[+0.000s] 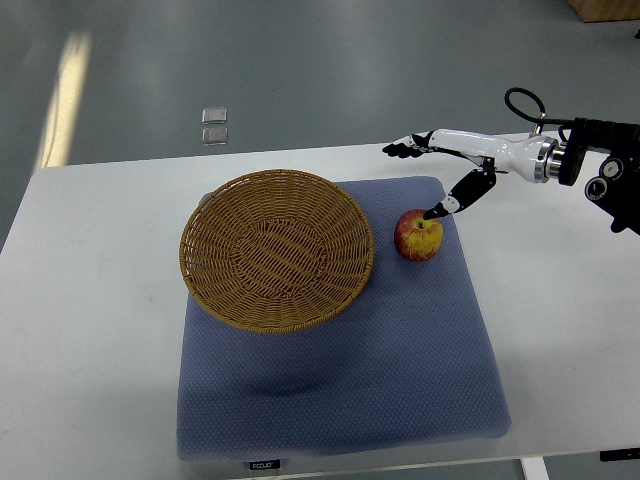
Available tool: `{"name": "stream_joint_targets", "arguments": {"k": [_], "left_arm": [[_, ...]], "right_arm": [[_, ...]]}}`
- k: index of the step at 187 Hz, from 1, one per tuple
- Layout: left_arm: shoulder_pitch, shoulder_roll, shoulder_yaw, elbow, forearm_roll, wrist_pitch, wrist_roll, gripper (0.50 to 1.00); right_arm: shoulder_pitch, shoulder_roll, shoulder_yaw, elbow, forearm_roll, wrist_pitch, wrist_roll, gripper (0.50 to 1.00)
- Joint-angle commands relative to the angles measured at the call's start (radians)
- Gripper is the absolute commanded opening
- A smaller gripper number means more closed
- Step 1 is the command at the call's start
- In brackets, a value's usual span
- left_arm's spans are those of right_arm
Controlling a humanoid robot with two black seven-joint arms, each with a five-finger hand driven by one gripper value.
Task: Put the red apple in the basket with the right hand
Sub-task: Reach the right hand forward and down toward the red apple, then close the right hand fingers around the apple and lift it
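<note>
A red and yellow apple (418, 236) rests on the blue mat (400, 350), just right of the woven wicker basket (276, 249). The basket holds nothing. My right hand (425, 170) reaches in from the right edge and hovers above and slightly right of the apple. Its fingers (402, 150) are stretched out toward the left, and the thumb's black tip points down at the apple's top, touching or nearly touching it. The hand holds nothing. The left arm is out of sight.
The mat lies on a white table (90, 330) whose far edge runs behind the basket. Two small clear squares (214, 125) lie on the grey floor beyond the table.
</note>
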Motion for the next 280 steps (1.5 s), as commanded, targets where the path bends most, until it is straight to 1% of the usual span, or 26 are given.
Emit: {"name": "stream_joint_targets", "arguments": {"k": [1, 51, 82, 91, 92, 106, 280], "left_arm": [[0.0, 0.0, 0.0, 0.001, 0.0, 0.0, 0.0, 1.0], [0.0, 0.0, 0.0, -0.001, 0.0, 0.0, 0.0, 1.0], [0.0, 0.0, 0.0, -0.001, 0.0, 0.0, 0.0, 1.0], [0.0, 0.0, 0.0, -0.001, 0.0, 0.0, 0.0, 1.0], [0.0, 0.0, 0.0, -0.001, 0.0, 0.0, 0.0, 1.0], [0.0, 0.0, 0.0, 0.001, 0.0, 0.0, 0.0, 1.0], [0.0, 0.0, 0.0, -0.001, 0.0, 0.0, 0.0, 1.0]], "right_arm": [[0.006, 0.002, -0.034, -0.001, -0.065, -0.006, 0.0, 0.924], [0.021, 0.014, -0.142, -0.032, -0.112, -0.11, 0.0, 0.921], [0.02, 0.043, -0.187, -0.052, -0.112, -0.163, -0.002, 0.921], [0.02, 0.043, -0.187, -0.052, -0.112, -0.163, -0.002, 0.921], [0.02, 0.049, -0.185, -0.068, -0.112, -0.182, -0.002, 0.921], [0.021, 0.066, -0.185, -0.09, -0.112, -0.196, -0.003, 0.923], [0.014, 0.091, -0.216, -0.105, -0.112, -0.213, -0.012, 0.921]]}}
